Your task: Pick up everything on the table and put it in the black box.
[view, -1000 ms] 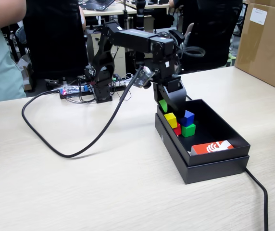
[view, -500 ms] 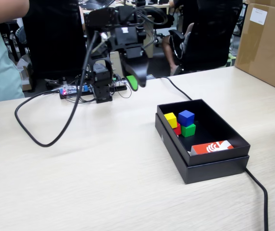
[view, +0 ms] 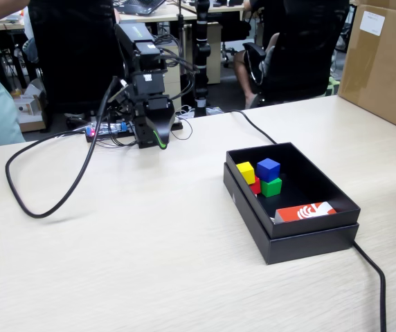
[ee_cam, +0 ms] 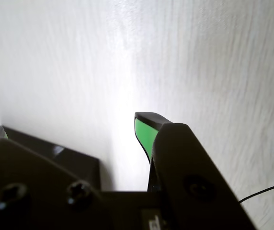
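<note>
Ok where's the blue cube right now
In the fixed view, the blue cube sits inside the black box, toward its far left end, among the red, yellow and green ones.

Wrist view: gripper (ee_cam: 144, 125) over bare table (ee_cam: 213, 57).
One green-padded jaw tip visible; dark gripper body fills lower frame. Nothing gripped.

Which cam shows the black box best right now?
The fixed view: the black box is whole there, with all four cubes and a red-and-white card inside. The wrist view shows none of it, only the claw over bare table.
</note>
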Available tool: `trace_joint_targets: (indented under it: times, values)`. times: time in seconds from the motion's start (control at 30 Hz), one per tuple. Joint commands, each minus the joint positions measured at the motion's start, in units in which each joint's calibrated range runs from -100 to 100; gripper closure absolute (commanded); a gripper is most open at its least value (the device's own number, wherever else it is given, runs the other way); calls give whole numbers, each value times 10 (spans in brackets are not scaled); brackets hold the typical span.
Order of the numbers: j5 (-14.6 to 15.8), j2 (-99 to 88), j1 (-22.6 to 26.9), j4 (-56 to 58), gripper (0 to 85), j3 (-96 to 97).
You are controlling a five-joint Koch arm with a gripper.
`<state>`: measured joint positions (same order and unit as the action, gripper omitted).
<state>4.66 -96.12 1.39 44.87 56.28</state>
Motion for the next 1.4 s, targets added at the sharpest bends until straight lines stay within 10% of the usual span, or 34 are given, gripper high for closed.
trace_joint_targets:
  times: [0.0,0.63,1.37]
  values:
    - [-15,-30,-8,-57,334,25]
    - [-102,-35,-22,-429,352,391]
    - [-104,-34,-22,-435,356,400]
